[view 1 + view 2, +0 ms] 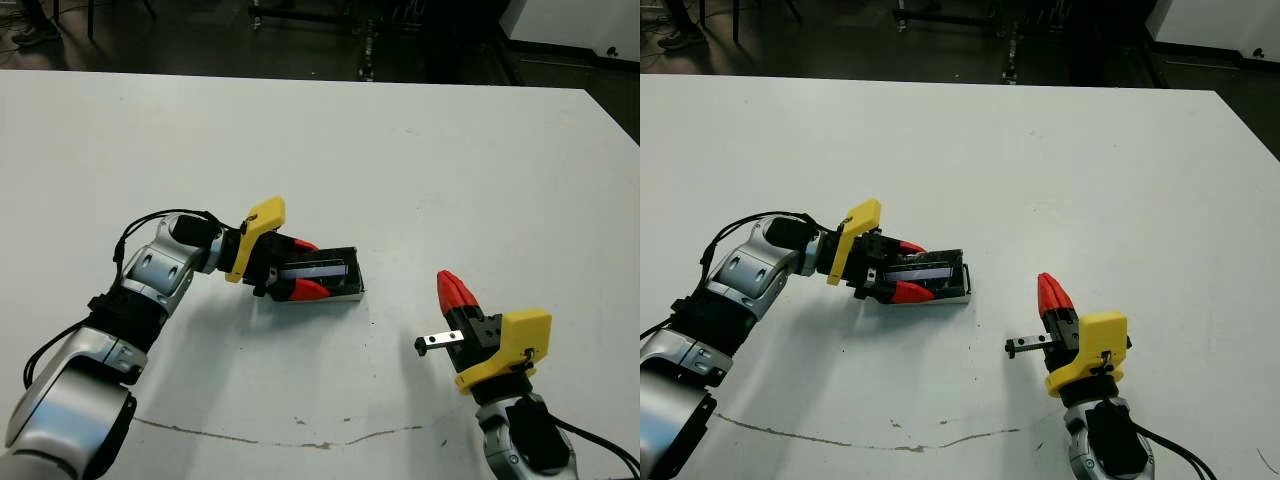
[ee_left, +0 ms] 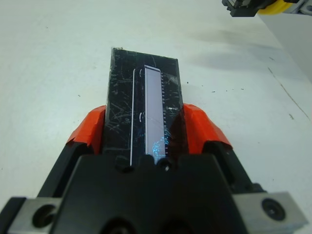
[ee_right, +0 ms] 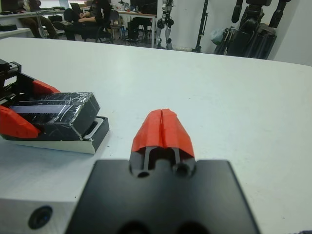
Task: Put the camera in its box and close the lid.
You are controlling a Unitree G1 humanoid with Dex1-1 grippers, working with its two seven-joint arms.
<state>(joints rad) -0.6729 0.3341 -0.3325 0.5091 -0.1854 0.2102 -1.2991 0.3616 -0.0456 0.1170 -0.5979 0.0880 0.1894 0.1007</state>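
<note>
Fingers [image 1: 305, 289] of the left gripper [image 1: 302, 267] are clamping the lid [image 1: 320, 270] onto the box [image 1: 330, 296].
At four o'clock, the right gripper [image 1: 452, 291] is pinching shut, empty.

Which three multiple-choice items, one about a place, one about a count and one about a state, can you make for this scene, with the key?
1. Where is the lid?
A. flat on the bare table
B. between the left claw's fingers, over the box
C. in the right claw

2. How many robot claws are in the head views?
A. one
B. two
C. three

3. How is the right claw?
A. shut and empty
B. open wide
C. shut on the lid

Key: 1 B, the left claw clamps the lid above the box. 2 B, one on each side. 3 A, the right claw has its red fingers together with nothing between them.
</note>
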